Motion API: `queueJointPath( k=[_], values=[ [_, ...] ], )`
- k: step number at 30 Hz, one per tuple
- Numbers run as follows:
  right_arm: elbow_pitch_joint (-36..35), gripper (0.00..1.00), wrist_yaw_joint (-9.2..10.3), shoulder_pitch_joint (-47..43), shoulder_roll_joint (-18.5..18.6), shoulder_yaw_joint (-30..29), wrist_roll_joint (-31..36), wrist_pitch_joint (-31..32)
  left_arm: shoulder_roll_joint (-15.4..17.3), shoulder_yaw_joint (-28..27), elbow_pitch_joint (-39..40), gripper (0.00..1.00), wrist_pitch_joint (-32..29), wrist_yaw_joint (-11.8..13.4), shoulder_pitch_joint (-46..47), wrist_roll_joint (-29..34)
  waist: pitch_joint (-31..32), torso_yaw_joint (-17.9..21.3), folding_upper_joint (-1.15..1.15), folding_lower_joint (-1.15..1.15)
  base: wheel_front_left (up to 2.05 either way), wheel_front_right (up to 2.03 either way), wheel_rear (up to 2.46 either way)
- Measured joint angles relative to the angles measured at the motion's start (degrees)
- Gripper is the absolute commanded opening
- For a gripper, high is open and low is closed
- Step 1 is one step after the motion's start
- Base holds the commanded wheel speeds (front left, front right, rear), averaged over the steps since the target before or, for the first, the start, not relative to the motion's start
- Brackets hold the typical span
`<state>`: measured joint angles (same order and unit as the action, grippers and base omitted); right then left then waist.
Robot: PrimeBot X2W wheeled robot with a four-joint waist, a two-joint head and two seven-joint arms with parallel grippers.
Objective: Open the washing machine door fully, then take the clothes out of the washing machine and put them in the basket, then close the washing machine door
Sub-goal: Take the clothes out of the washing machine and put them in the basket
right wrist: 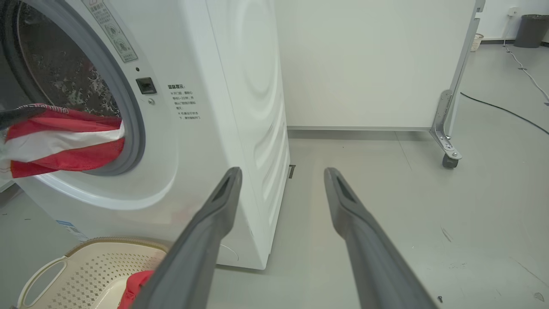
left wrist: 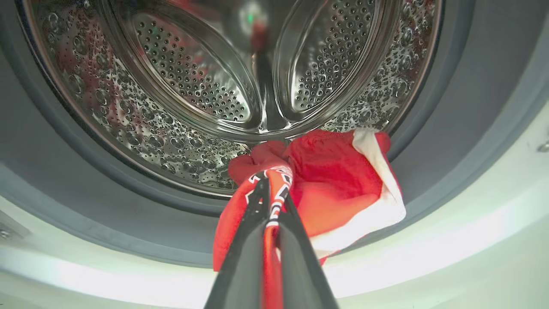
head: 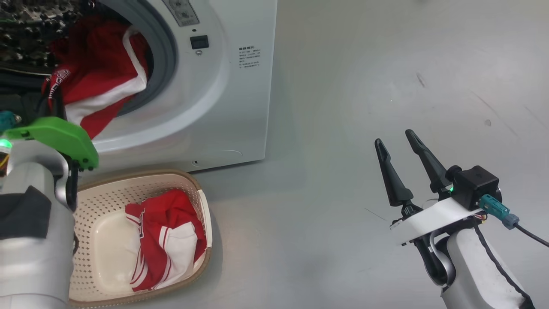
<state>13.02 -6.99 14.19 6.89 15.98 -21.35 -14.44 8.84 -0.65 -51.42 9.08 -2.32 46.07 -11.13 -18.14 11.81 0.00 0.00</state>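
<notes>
**Left hand has the jersey at the drum mouth**

On my left, the left gripper [left wrist: 272,182] is clenched on a fold of the red sports jersey with white panels [left wrist: 343,189]. Its two dark fingers are pressed together with printed fabric between them. The cloth hangs from the fingertips over the grey rubber ring [left wrist: 85,206] at the lower lip of the opening. Beyond the tips I see the perforated steel drum [left wrist: 193,86] of the big white front-loading washing machine [head: 240,107]. Below that hand, on the grey floor [head: 364,64] just in front of the machine, sits the small cream perforated plastic basket with a brown rim [head: 141,174]. A second red and white garment [head: 165,240] lies crumpled in its right half. Well off to the right, the right gripper [head: 394,137] hangs above the floor, released, its fingers spread wide apart.
</notes>
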Motion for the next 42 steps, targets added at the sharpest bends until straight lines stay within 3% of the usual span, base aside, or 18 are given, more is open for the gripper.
queueJointPath(
  k=[12,27,42],
  values=[
    [0.79,1.0,0.0,-2.8,-0.1,-0.04,0.33,0.0,0.15,1.45,0.66,0.0,4.19,-0.57,-8.29,1.1,5.72,-3.29,0.0,0.0,0.0,0.0,0.0],
    [1.88,1.0,0.0,-5.79,-0.67,0.13,0.35,0.0,-0.97,3.01,6.05,0.0,5.19,-1.09,-17.57,2.24,11.07,-5.95,0.0,0.0,0.0,0.0,0.0],
    [1.97,1.0,0.0,-7.46,-0.71,1.15,0.83,0.0,-3.94,1.99,30.51,0.0,5.36,-1.09,-22.04,2.15,13.2,-7.42,0.0,0.0,0.0,0.0,0.0]
  ],
)
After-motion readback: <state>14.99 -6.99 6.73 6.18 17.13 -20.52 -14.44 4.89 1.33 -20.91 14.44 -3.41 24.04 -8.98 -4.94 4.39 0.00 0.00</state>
